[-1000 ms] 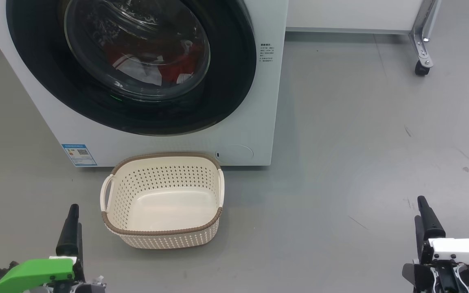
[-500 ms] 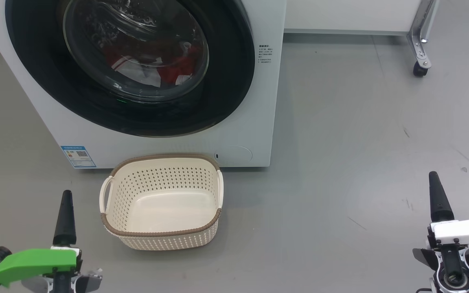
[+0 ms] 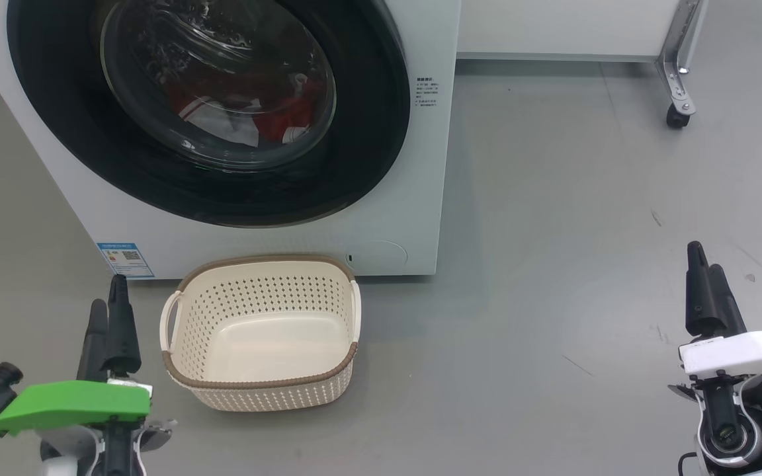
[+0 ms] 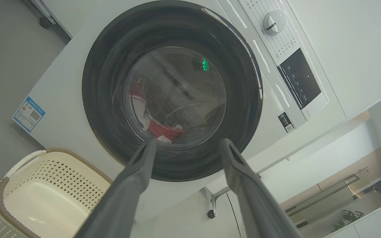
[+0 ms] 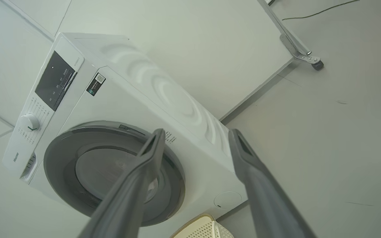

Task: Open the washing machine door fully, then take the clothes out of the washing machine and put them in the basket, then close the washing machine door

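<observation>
Both the left claw (image 3: 108, 292) and the right claw (image 3: 705, 258) are wide open and hold nothing, and the washing machine door (image 3: 368, 132), shut ahead of them, looks hard and slippery, so grab its rim edge.

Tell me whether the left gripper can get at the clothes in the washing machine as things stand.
Probably not yet: the washing machine door looks shut and stands between the open left gripper and the clothes. The door must open first.
</observation>
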